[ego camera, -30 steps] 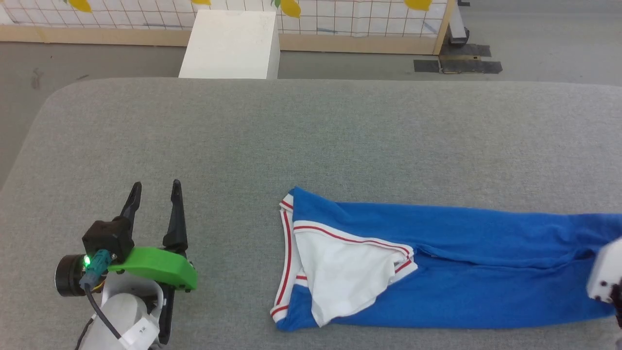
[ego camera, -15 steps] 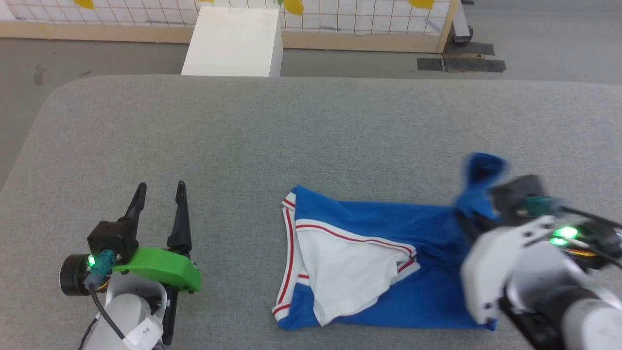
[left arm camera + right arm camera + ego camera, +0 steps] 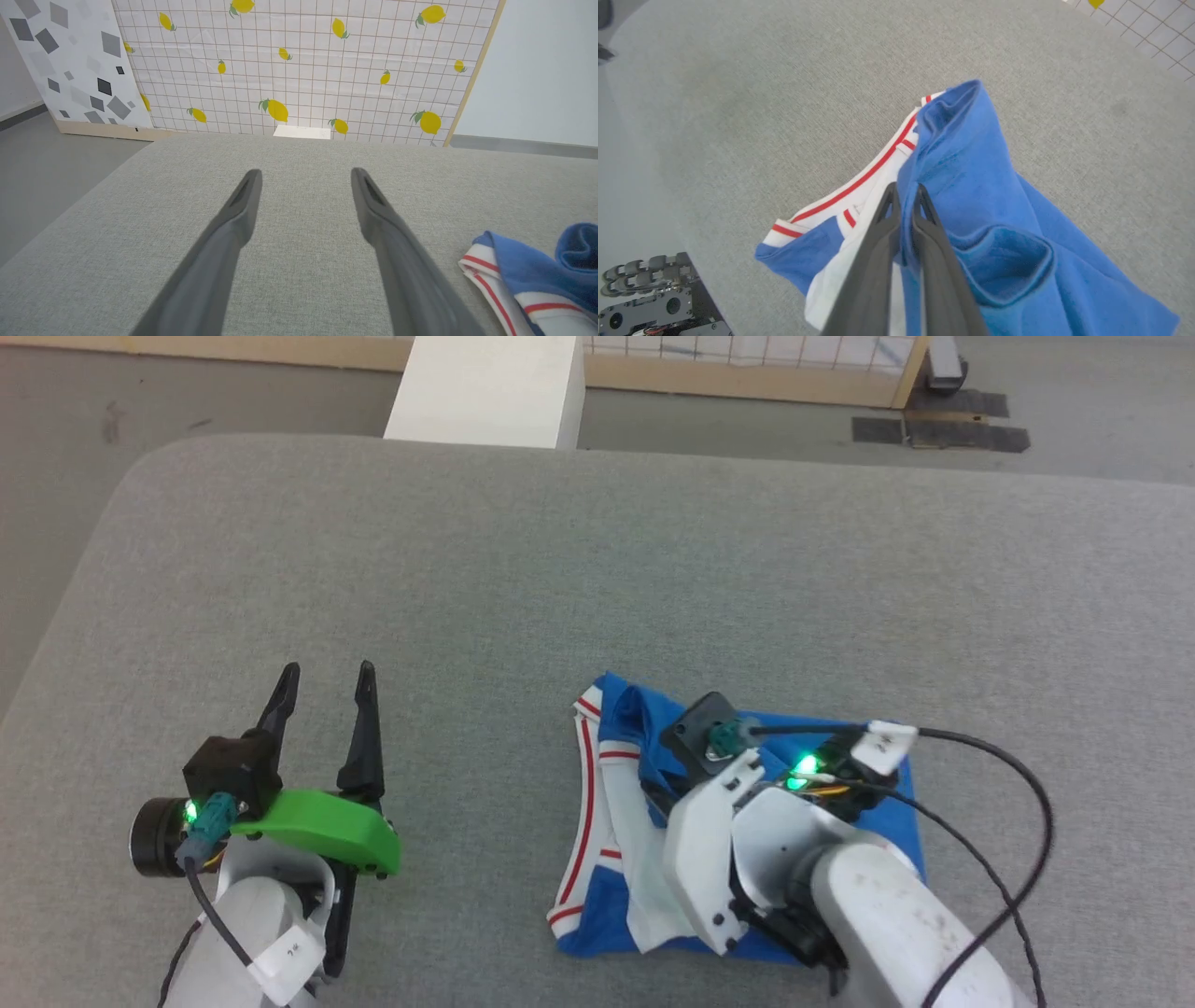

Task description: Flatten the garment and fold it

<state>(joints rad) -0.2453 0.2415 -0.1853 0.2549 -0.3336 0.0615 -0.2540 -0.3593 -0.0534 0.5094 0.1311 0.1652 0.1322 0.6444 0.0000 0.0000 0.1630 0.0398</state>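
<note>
Two fingers [image 3: 873, 252] of right end effector [image 3: 906, 189] pinch garment [image 3: 971, 163]; head view hides them.

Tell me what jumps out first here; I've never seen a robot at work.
The bright blue garment with white panels and red stripes, bunched on the grey table near its front edge, draws the eye at once. The right gripper is shut on a blue fold of it, while the left gripper sits open to its left. Behind stands a screen printed with yellow lemons.
</note>
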